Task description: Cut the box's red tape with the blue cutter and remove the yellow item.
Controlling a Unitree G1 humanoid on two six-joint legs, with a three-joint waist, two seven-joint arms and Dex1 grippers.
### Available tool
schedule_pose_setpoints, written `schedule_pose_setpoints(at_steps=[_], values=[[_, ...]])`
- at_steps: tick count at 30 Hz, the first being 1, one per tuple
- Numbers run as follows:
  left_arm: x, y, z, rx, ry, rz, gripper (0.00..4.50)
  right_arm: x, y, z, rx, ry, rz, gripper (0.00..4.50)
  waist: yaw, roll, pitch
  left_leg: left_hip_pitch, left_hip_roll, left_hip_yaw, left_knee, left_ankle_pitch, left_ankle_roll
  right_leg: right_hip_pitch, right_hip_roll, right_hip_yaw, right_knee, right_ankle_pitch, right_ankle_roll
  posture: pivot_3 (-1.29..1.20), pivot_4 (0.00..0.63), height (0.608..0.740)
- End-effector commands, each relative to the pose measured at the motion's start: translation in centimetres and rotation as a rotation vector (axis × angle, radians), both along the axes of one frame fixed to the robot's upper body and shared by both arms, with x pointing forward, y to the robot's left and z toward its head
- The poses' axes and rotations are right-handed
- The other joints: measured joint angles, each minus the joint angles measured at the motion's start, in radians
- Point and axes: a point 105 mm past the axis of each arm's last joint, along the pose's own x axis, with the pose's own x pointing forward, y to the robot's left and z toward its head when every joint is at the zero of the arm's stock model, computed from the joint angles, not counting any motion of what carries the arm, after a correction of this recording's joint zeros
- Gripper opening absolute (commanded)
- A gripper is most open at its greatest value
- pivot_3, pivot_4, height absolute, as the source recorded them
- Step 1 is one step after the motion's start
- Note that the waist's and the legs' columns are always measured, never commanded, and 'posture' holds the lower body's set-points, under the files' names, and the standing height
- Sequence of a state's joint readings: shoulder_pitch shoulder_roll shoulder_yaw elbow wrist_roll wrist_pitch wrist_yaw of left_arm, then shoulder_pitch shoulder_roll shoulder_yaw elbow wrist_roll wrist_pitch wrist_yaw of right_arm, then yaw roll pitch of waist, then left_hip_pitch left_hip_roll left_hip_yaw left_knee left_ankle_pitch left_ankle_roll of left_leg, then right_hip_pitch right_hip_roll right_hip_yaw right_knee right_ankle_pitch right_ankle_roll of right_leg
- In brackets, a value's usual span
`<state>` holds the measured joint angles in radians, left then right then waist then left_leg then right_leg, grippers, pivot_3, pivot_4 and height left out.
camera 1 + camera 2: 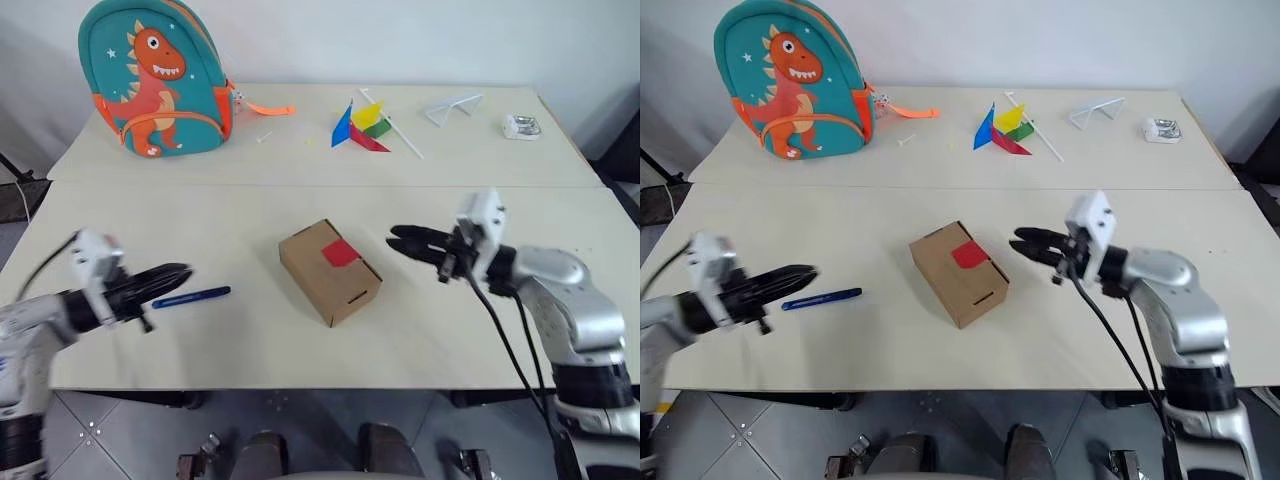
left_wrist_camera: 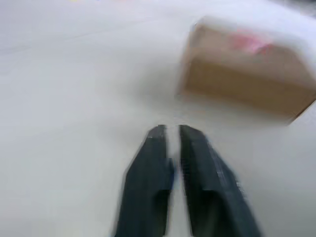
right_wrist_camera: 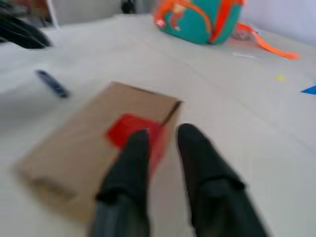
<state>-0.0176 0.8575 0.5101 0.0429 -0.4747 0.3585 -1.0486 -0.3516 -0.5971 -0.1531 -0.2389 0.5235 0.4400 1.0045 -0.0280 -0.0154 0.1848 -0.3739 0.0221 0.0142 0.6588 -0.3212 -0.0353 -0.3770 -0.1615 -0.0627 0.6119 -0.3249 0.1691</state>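
Observation:
The brown cardboard box (image 1: 330,272) lies closed at the middle of the table, with the red tape (image 1: 340,252) across its top flap. On the table to the box's left lies the blue cutter (image 1: 192,297), untouched. My left gripper (image 1: 183,273) hovers just above and beside the cutter's left end, pointing toward the box (image 2: 247,84). Its fingers (image 2: 153,148) stand slightly apart with nothing between them. To the right of the box my right gripper (image 1: 396,239) points at the tape (image 3: 126,128), open and empty. The yellow item is in view at the back of the table.
A teal dinosaur backpack (image 1: 155,80) stands at the back left. A multicoloured pinwheel (image 1: 362,127), a white wire frame (image 1: 452,107) and a small silver object (image 1: 521,126) lie along the back. The table's front edge (image 1: 300,385) runs close below the box.

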Motion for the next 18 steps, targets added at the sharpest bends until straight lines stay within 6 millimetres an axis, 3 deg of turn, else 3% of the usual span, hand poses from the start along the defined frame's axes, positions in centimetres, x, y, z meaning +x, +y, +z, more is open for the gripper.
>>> schedule_pose_setpoints(at_steps=[1,4,7,9,13,15,18], values=[[-2.0,3.1,-0.1,0.108,-0.015,0.000,1.90,-3.3,0.9,1.3,0.010,-0.129,0.123,2.36,0.003,0.000,0.000,0.000,0.000,0.001,0.000,0.000,0.001,0.000,0.000,0.000,0.000,0.000,0.000,0.00,0.150,0.740],[-2.9,6.4,0.1,0.106,0.014,0.088,2.88,-6.4,1.5,0.0,0.049,-0.107,0.264,3.44,0.011,0.000,0.000,0.000,0.000,0.001,0.000,-0.001,0.001,0.000,0.000,0.000,-0.001,0.000,0.000,0.00,0.150,0.740],[-2.9,7.6,0.8,0.118,-0.006,0.100,3.83,-7.9,2.0,0.5,0.123,-0.072,0.329,4.49,0.020,-0.001,0.001,0.000,0.001,0.001,0.001,-0.001,0.002,0.000,0.000,-0.001,0.000,0.000,-0.001,0.00,0.150,0.740],[-3.0,8.3,0.6,0.141,0.010,0.096,4.46,-8.7,2.5,0.9,0.143,-0.085,0.353,4.50,0.025,-0.001,0.001,0.001,0.002,0.002,0.001,-0.001,0.002,0.000,0.000,-0.001,0.000,0.001,-0.002,0.00,0.150,0.740],[-2.8,9.7,0.3,0.218,0.056,0.094,4.46,-10.7,4.6,2.7,0.127,-0.175,0.432,4.50,0.026,0.000,0.001,0.002,0.004,0.004,0.001,-0.001,0.001,0.000,0.001,-0.003,0.001,0.002,-0.003,0.00,0.150,0.740],[-2.3,8.8,0.6,0.214,0.069,0.024,4.46,-10.6,4.8,3.6,0.154,-0.206,0.411,4.50,0.026,-0.001,0.001,0.003,0.005,0.004,0.001,-0.002,0.001,0.000,0.001,-0.005,0.002,0.002,-0.003,0.00,0.150,0.740],[-1.7,6.8,0.3,0.256,0.083,-0.120,4.46,-10.3,4.6,3.5,0.139,-0.197,0.389,4.50,0.026,-0.003,0.001,0.003,0.005,0.006,0.001,-0.002,0.001,-0.001,0.001,-0.006,0.001,0.002,-0.004,0.00,0.150,0.740]])
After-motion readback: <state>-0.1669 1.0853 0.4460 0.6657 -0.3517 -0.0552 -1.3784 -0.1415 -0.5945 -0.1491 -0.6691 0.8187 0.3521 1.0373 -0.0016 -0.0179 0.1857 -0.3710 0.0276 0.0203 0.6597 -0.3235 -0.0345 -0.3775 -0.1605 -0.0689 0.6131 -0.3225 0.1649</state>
